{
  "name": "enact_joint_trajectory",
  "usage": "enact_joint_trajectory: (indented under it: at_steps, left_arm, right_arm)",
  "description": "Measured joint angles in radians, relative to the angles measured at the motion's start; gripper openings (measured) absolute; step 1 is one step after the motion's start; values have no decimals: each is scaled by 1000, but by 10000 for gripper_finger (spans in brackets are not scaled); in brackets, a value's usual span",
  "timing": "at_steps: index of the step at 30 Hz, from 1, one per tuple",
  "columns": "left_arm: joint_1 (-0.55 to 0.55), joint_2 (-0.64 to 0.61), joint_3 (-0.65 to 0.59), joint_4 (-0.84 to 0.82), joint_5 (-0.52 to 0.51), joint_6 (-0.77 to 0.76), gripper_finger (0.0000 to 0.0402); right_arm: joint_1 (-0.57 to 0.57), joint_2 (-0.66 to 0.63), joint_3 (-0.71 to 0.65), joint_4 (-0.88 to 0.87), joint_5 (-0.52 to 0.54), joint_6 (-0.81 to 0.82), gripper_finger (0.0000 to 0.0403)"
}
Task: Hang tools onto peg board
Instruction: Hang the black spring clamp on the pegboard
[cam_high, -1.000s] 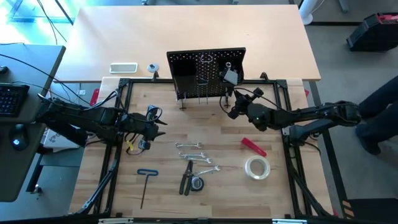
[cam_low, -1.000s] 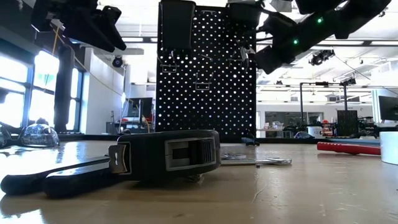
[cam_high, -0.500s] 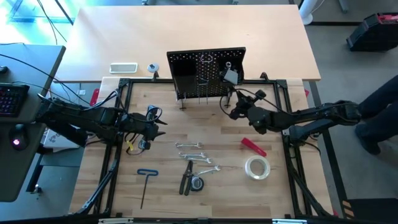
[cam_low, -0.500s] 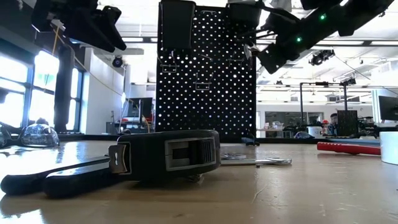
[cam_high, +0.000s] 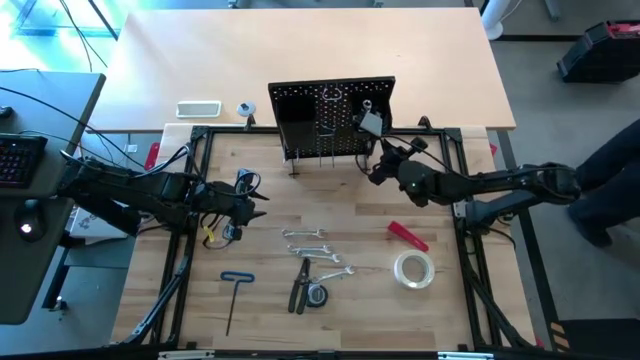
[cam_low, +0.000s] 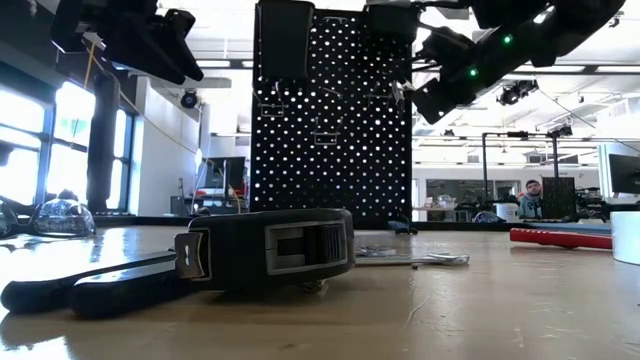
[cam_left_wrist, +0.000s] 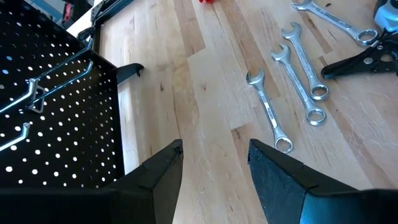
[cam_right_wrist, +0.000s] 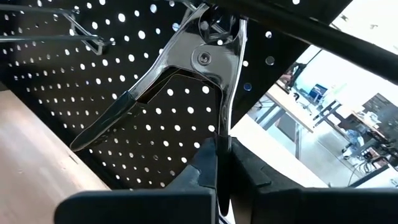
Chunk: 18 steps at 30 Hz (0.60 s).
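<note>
The black peg board stands upright at the table's far middle. My right gripper is at its right edge, well above the table, shut on silver pliers with dark handles whose head is up against the board; it also shows in the low view. My left gripper hangs open and empty over the table's left part, its fingers apart in the left wrist view. Four silver wrenches, dark-handled pliers, a blue T-handle hex key, a red-handled tool and a clear tape roll lie flat on the table. My right gripper pinches one handle of the pliers between its two fingers, which lie along that handle. The pliers are lifted clear of the table, their head up at the peg board by a hook. The other handle splays out to the side. Whether the head rests on a hook, I cannot tell.
A black tape measure lies by the dark-handled pliers. A white slab lies on the far table behind the black frame. Hooks and a bin stick out of the peg board's face. Bare wood lies between the board and the wrenches.
My right gripper has shifted a little toward the far edge and the peg board, carrying the pliers and staying shut on them.
</note>
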Motion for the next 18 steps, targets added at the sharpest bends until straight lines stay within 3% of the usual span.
enact_joint_trajectory:
  at_steps: [18]
  left_arm:
    - [2, 0, 0, 1, -13, 8, 175]
  right_arm:
    - [-74, 0, 0, 0, -107, 0, 5]
